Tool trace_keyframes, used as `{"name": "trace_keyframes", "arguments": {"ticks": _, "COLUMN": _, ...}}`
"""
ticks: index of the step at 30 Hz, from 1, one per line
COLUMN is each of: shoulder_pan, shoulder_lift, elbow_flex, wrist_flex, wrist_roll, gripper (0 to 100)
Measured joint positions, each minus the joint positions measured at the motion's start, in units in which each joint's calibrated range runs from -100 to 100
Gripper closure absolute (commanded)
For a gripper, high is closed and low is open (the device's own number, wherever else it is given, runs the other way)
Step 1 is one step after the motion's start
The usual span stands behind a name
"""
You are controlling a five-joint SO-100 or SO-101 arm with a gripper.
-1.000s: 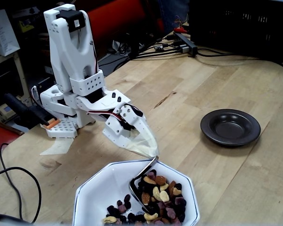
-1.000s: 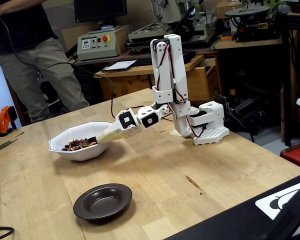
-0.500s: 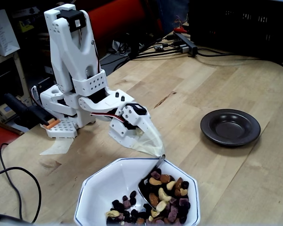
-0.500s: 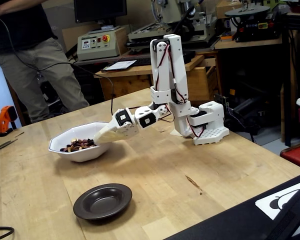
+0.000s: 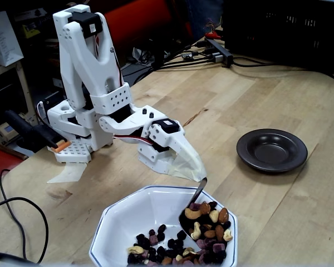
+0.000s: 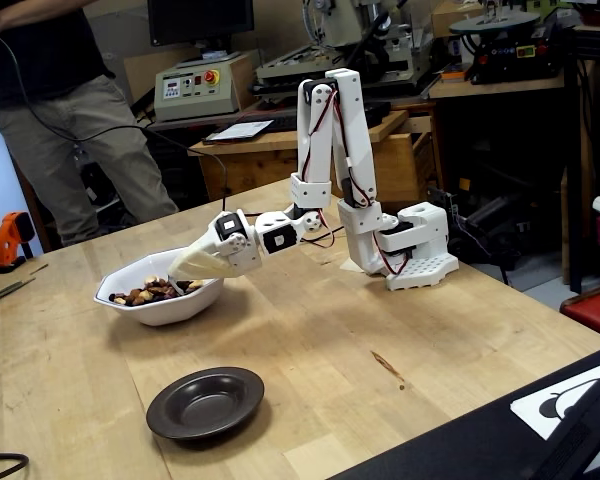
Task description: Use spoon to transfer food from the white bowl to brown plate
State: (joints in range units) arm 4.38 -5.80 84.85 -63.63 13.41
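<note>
As I watched, my claw [image 5: 199, 173] gripped the spoon [image 5: 192, 207], which sat among food [image 5: 209, 219] in the white bowl [image 5: 128, 217]; the brown plate [image 5: 271, 150] lay right.

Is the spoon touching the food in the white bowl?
Touching. A fixed view shows the spoon sunk among the food in the white bowl.

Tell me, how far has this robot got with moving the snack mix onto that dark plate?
Nothing has been delivered: the brown plate looks empty in both fixed views. In hand: the gripper holds the spoon, whose bowl sits in the food inside the white bowl, seemingly scooping. Left: lift a spoonful, carry it across the table and tip it onto the plate.
</note>
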Motion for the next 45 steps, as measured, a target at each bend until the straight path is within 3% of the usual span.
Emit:
{"name": "trace_keyframes", "arguments": {"ticks": 23, "shoulder_pan": 0.8, "shoulder_lift": 0.0, "elbow_flex": -0.08, "wrist_flex": 0.0, "wrist_roll": -0.15, "gripper": 96}}
{"name": "trace_keyframes", "arguments": {"ticks": 45, "shoulder_pan": 10.07, "shoulder_lift": 0.26, "elbow_flex": -6.73, "wrist_flex": 0.0, "wrist_roll": -11.97, "gripper": 96}}
